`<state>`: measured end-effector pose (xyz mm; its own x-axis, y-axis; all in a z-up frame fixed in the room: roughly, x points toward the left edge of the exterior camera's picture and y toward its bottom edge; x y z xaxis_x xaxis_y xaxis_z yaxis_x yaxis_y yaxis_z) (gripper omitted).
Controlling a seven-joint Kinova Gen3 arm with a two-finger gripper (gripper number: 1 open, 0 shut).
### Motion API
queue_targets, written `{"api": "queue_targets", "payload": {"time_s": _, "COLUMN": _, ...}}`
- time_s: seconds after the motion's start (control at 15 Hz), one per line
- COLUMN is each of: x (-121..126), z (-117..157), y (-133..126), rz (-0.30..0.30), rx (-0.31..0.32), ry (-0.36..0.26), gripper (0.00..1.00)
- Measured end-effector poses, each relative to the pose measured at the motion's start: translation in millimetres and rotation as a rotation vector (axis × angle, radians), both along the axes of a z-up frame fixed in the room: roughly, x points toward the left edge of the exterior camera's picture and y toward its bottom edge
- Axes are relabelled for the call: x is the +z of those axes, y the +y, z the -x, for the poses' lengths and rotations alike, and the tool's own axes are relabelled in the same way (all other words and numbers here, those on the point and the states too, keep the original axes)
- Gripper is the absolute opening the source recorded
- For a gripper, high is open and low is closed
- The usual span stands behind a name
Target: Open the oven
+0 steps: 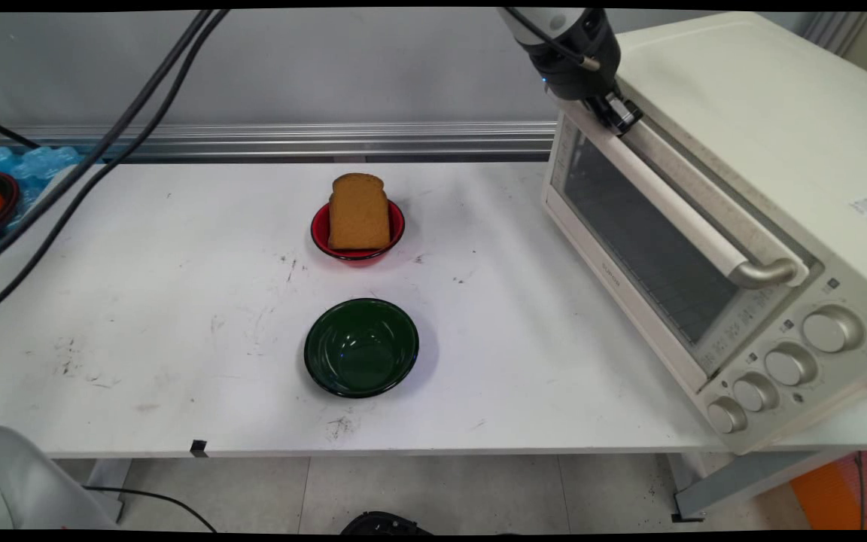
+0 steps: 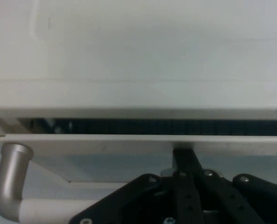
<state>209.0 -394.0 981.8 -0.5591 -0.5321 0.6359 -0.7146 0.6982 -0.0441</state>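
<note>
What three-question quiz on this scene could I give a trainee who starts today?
1. True or false: the brown bread slice sits in the small red bowl.
2. The black two-finger gripper is nearest to: A) the door top of the cream toaster oven; B) the red bowl; C) the bread.
3. How many round knobs does the oven front show?
Key: 1 true; 2 A; 3 four.

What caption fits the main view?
Gripper at the toaster oven door's top edge; bread slice in red bowl, green bowl nearer.
</note>
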Motion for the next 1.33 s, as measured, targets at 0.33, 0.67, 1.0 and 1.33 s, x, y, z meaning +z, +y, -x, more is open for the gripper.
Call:
{"api": "queue_targets", "payload": {"time_s": 0.33, "x": -7.0, "z": -9.2, "y": 7.6, "rz": -0.016, "rx": -0.005, "ry": -0.020, "gripper": 0.00}}
{"api": "queue_targets", "payload": {"time_s": 0.67, "x": -16.6, "z": -22.7, "y": 18.5, "rz": -0.039, "rx": -0.011, "ry": -0.045, "gripper": 0.00}}
{"api": "queue_targets", "payload": {"time_s": 1.0, "x": -25.9, "z": -31.8, "y": 27.1, "rz": -0.057, "rx": -0.018, "ry": -0.065, "gripper": 0.00}}
{"api": "queue_targets", "payload": {"time_s": 1.33, "x": -39.1, "z": -41.3, "y": 34.5, "rz": -0.074, "rx": -0.027, "ry": -0.084, "gripper": 0.00}}
